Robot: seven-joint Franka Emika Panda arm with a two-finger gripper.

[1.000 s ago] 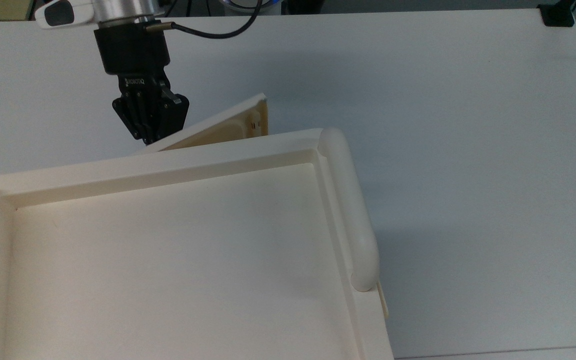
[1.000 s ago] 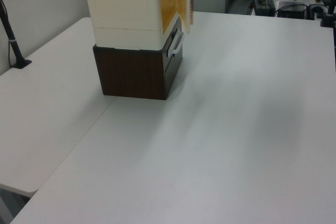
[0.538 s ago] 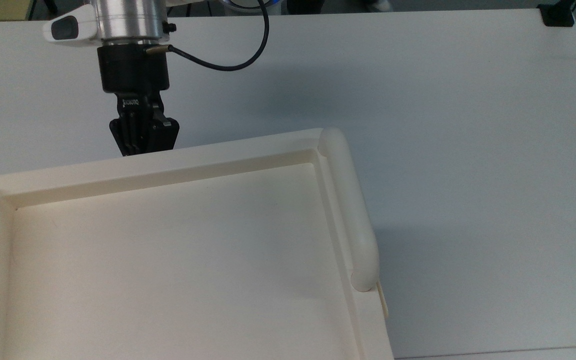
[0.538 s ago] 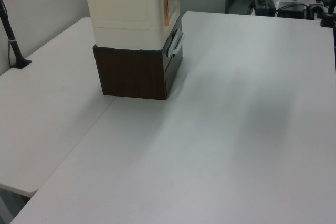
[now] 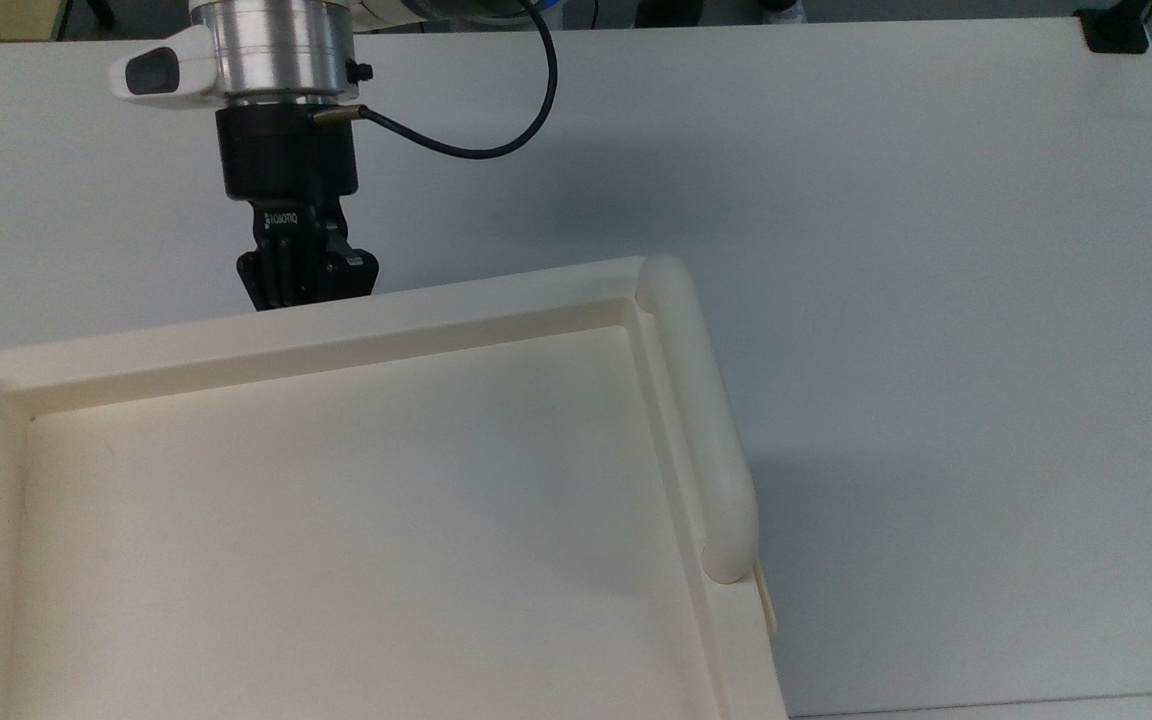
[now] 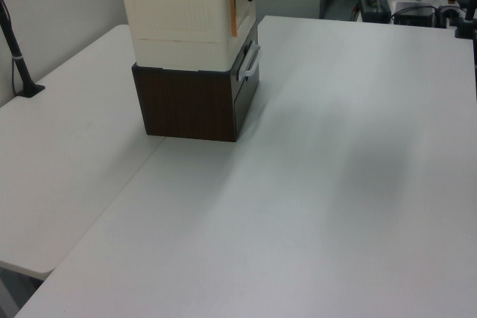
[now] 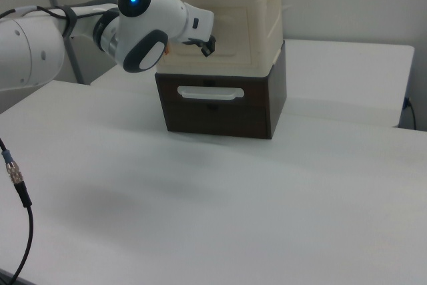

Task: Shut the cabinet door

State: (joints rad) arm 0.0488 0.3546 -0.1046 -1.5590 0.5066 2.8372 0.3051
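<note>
Cream cabinet door [image 6: 233, 7] sits nearly flush | our hand [image 5: 308, 292], fingers together, gripping nothing, presses it | next: we push it home.

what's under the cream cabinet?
The cabinet stands on a dark brown drawer unit with a pale handle, which rests on the white table. What the drawer holds is hidden.

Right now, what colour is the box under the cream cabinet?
Dark brown wood grain, with a pale handle on its front; the box shows best in the right view.
</note>
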